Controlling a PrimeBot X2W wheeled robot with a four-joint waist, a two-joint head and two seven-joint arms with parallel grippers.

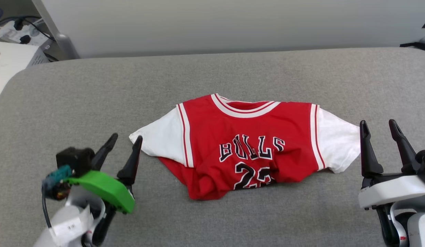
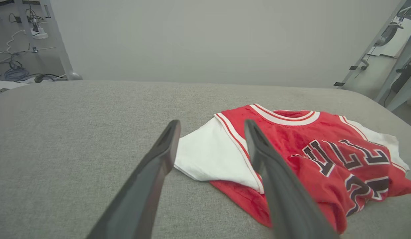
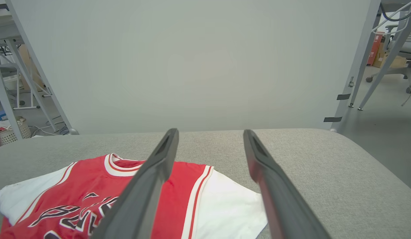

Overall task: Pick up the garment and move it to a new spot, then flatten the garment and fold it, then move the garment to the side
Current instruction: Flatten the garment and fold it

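Observation:
The garment point(image 1: 247, 144), a red jersey T-shirt with white sleeves and black "BULLS 23" lettering, lies front up on the grey cushion, collar toward the far side. Its lower part is bunched and tucked under, crumpling the number. My left gripper point(image 1: 126, 139) stands open just left of the white left sleeve, empty. In the left wrist view the garment point(image 2: 308, 156) spreads to the right beyond that gripper point(image 2: 210, 124). My right gripper point(image 1: 378, 124) is open just right of the right sleeve, empty. In the right wrist view the garment point(image 3: 92, 196) lies lower left of that gripper point(image 3: 210, 132).
The grey cushioned surface point(image 1: 95, 92) runs wide on all sides of the shirt. A pale wall panel point(image 1: 233, 24) rises behind its far edge. A white table with cables point(image 1: 13, 44) stands at the far left. Metal frame legs point(image 3: 358, 66) stand off the right end.

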